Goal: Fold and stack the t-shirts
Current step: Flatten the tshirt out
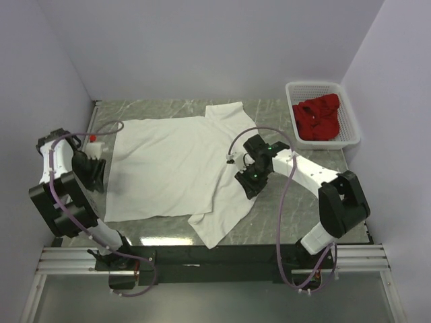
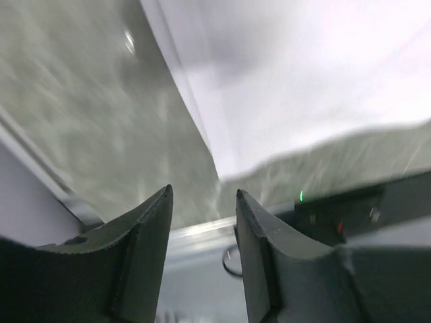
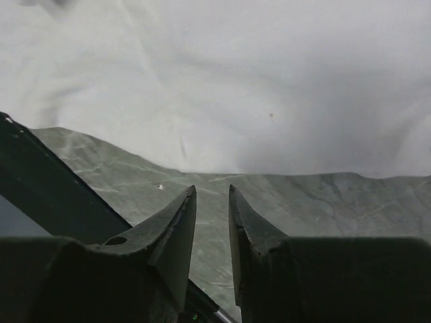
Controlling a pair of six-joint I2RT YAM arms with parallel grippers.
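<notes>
Nearest the top camera runs the metal rail [image 1: 377, 259] that carries both arm bases, below the white t-shirt [image 1: 168, 168] as that view shows it. Just beside the shirt's left edge, the left arm [image 1: 57, 198] bends over the green marbled desk [image 1: 303, 208]. The left jaws stand moderately wide with nothing between them. The wrist view (badly blurred) shows the two dark fingers [image 2: 145, 235] apart above the desk, and whether they touch it I cannot tell. Spread flat across the middle of the desk lies the white t-shirt itself. Its main panel is smooth, a flap of cloth trails from its right side down toward the rail, and another part reaches up at its far right corner. At the shirt's right edge the right arm [image 1: 310, 171] reaches in, and the right jaws hang there narrowly parted, holding nothing. In the wrist view their fingers [image 3: 172, 235] are over bare desk, with the white t-shirt [image 3: 236, 81] just ahead of the tips and not touching them. Well to the right of the white t-shirt, toward the far side, a white slotted basket [image 1: 351, 134] sits at the desk's corner. The red t-shirt [image 1: 316, 120] lies crumpled inside it, unfolded.
</notes>
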